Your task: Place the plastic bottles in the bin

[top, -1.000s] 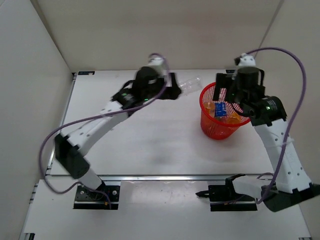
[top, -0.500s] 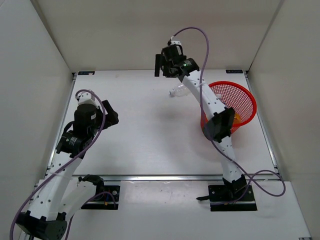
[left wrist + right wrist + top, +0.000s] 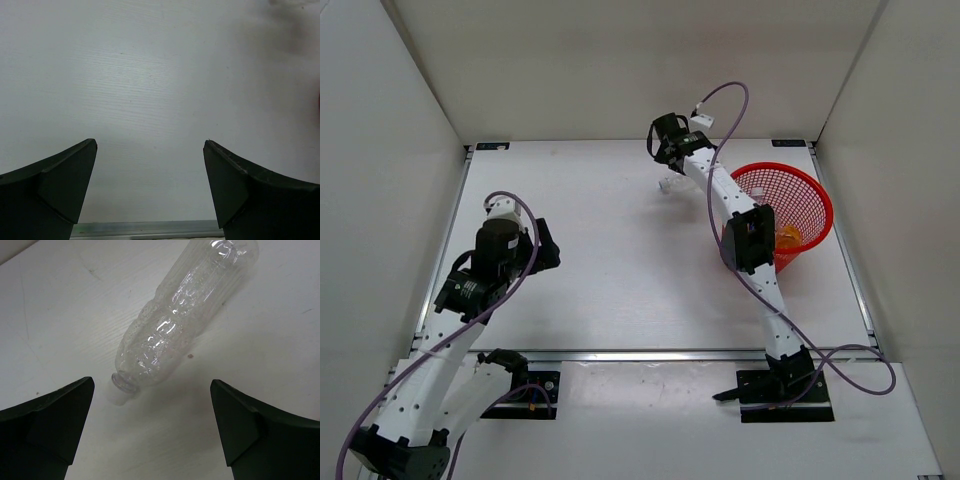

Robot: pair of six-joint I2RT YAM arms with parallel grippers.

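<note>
A clear plastic bottle (image 3: 185,320) with a white cap lies on its side on the white table, also seen from above (image 3: 671,184) at the far middle. My right gripper (image 3: 152,381) hangs open just over its cap end, one finger on each side, touching nothing; from above, the right gripper (image 3: 666,148) sits beyond the bottle. The red mesh bin (image 3: 820,195) stands at the right, with an orange bottle (image 3: 786,237) inside. My left gripper (image 3: 546,246) is drawn back at the left; the left gripper (image 3: 150,142) is open over bare table.
White walls close in the table at the left, back and right. A metal rail (image 3: 150,229) runs along the near edge. The right arm's forearm (image 3: 745,235) reaches past the bin's left side, and purple cables (image 3: 730,95) loop off both arms.
The left arm pulled back from the far middle to the left side. The right arm swung from over the bin to the clear bottle and has come closer to it. The bin stayed in place.
</note>
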